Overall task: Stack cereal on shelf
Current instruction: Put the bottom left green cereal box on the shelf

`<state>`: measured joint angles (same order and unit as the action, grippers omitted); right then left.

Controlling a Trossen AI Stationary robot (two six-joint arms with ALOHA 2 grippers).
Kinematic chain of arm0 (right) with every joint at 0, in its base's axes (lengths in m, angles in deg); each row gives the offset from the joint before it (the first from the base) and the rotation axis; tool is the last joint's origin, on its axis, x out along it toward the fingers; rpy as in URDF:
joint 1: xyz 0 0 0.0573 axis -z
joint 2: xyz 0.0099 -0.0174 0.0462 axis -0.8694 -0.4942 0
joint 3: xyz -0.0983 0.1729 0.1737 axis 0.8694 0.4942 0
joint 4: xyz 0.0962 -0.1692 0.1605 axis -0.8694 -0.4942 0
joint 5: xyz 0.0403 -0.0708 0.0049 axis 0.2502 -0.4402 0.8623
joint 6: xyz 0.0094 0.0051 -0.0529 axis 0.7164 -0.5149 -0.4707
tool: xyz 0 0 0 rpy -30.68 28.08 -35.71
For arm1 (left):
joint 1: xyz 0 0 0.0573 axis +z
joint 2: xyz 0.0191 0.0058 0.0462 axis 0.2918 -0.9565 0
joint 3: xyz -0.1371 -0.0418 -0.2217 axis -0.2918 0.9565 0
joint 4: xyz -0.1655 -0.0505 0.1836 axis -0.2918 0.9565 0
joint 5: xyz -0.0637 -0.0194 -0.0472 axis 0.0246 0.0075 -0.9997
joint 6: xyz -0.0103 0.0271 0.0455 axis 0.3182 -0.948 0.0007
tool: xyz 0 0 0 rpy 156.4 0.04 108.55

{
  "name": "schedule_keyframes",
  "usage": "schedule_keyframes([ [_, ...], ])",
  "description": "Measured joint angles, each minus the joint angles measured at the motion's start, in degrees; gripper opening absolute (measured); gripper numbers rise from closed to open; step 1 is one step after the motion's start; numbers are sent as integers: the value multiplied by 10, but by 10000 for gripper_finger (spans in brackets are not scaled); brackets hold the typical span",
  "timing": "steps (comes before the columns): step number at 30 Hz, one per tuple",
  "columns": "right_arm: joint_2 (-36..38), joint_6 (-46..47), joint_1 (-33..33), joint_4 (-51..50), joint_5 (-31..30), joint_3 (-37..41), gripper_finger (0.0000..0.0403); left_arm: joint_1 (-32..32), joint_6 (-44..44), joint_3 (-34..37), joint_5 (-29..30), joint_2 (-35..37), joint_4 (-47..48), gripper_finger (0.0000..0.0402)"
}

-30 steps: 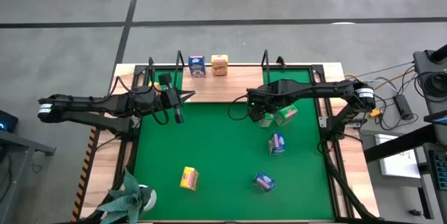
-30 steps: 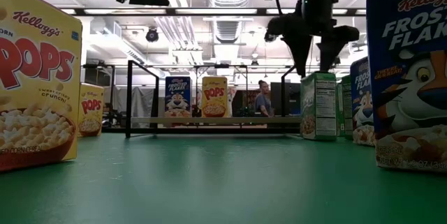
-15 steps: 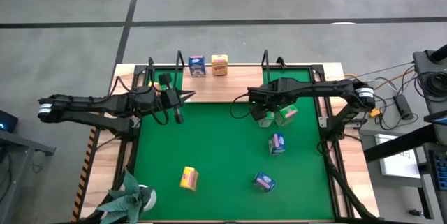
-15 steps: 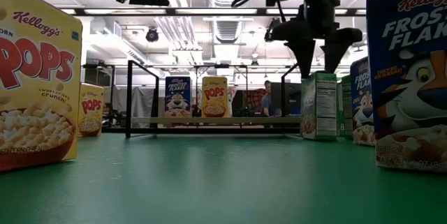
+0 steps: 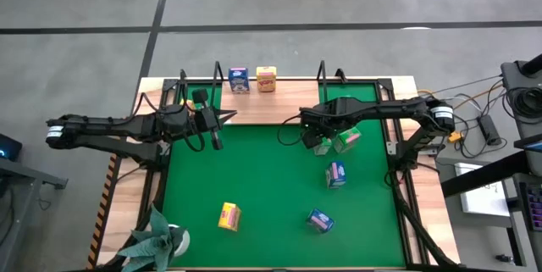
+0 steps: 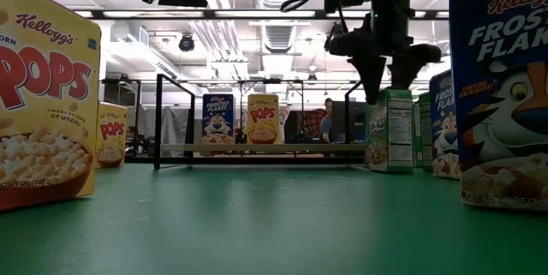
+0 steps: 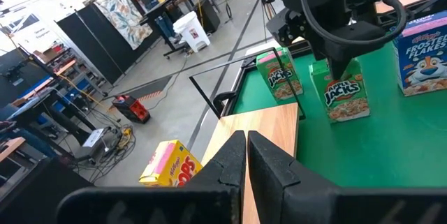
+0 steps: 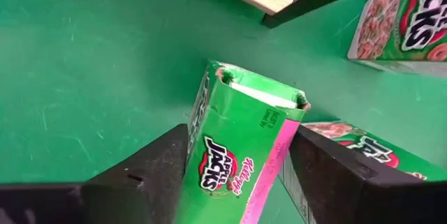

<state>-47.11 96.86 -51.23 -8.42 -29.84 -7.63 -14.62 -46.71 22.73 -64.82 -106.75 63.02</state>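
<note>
A green cereal box [image 8: 241, 147] stands upright on its bottom end on the green mat [image 5: 254, 179]. My right gripper [image 6: 388, 86] straddles its top, pointing down. A second green box [image 5: 346, 140] stands just beside it. The wooden shelf [image 5: 288, 96] lies along the mat's far edge. On it stand a blue box [image 5: 239, 80] and a yellow box [image 5: 267, 78]. Two blue boxes [image 5: 336, 174] [image 5: 319, 219] and a yellow box [image 5: 229, 216] stand nearer on the mat. My left gripper [image 5: 227, 118] hovers shut near the shelf's left end, holding nothing. My right gripper has the green box between its two fingers at two opposite sides [image 8: 201, 116], close under the box's top end. The fingers [image 6: 373, 82] come from above, pointing down. The box stands upright with its bottom on the mat.
Black wire uprights [image 5: 218, 73] [image 5: 322, 70] rise at the shelf's ends. A potted plant [image 5: 157, 240] sits at the near left corner. Bare mat lies in the middle and at the left. In the low view large boxes [image 6: 43, 95] [image 6: 501, 95] stand close to the camera.
My right gripper's fingers have drawn closer together around the top of the green box and have come down slightly over it. The left arm has kept still.
</note>
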Motion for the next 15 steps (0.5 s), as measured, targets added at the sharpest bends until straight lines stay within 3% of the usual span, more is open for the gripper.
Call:
schedule_keyframes([
  [7,0,-1,0,2,12,0,196,0,0,0,0,0,0,0],
  [15,0,-30,0,12,64,-14,189,0,0,0,0,0,-1,0],
])
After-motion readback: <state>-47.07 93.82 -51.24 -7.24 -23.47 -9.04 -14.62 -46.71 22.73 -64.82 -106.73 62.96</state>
